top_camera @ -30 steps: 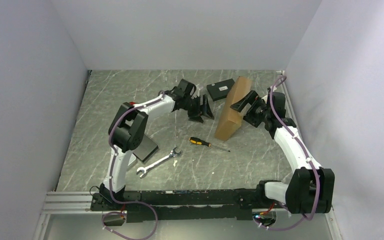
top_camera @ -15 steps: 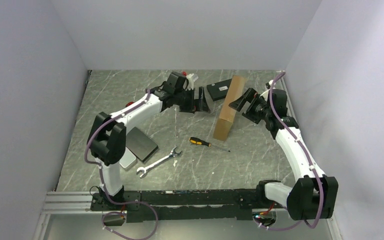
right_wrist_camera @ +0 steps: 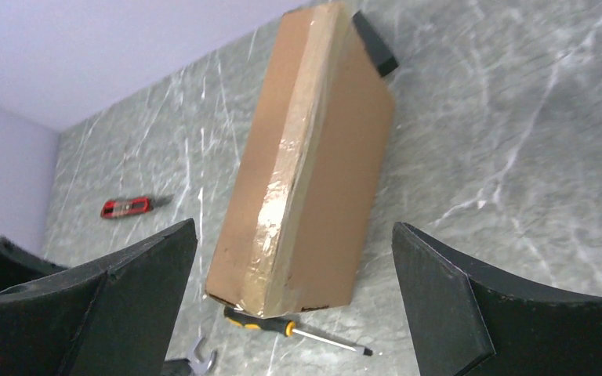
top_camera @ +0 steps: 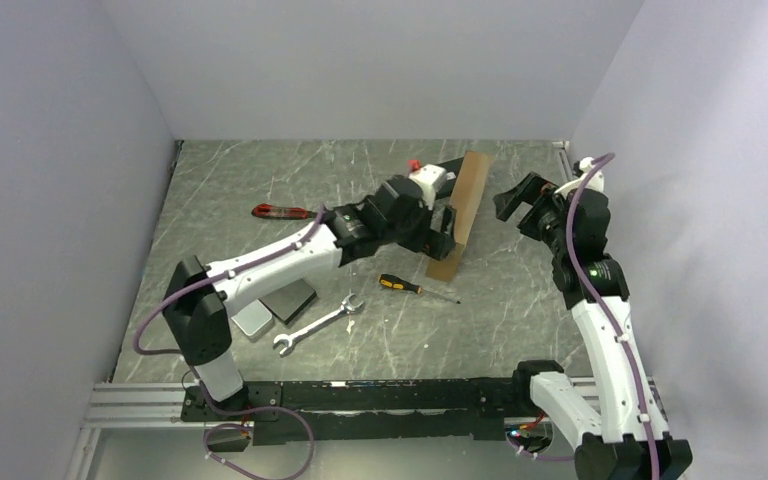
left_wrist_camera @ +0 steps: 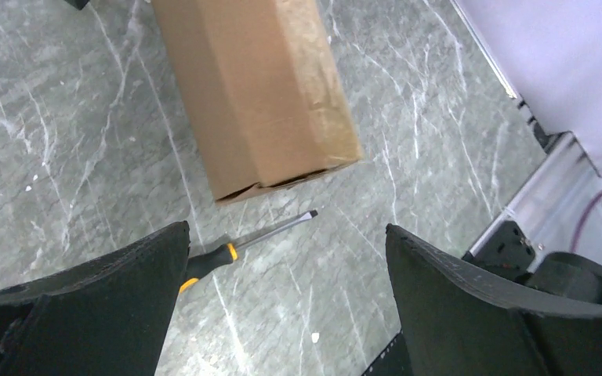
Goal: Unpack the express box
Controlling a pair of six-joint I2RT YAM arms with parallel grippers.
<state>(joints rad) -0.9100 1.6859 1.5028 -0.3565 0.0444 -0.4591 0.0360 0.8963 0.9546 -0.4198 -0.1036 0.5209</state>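
Grey marbled worktop [top_camera: 210,200], walled on three sides.

Toward the left edge I log:
- red utility knife [top_camera: 280,211]
- dark grey slab [top_camera: 295,300]
- wrench [top_camera: 315,326], closer to the near edge

Centre: screwdriver [top_camera: 415,287], just beside the box's near end.

My left hand [top_camera: 440,235]: fingers spread wide, holding nothing, close by the box's left face. Contact I cannot tell.

Express box [top_camera: 463,205]: stands on one long edge toward the far right corner, taped narrow side up.

My right hand [top_camera: 517,195]: wide, empty, above the worktop, right of the box and apart from it.
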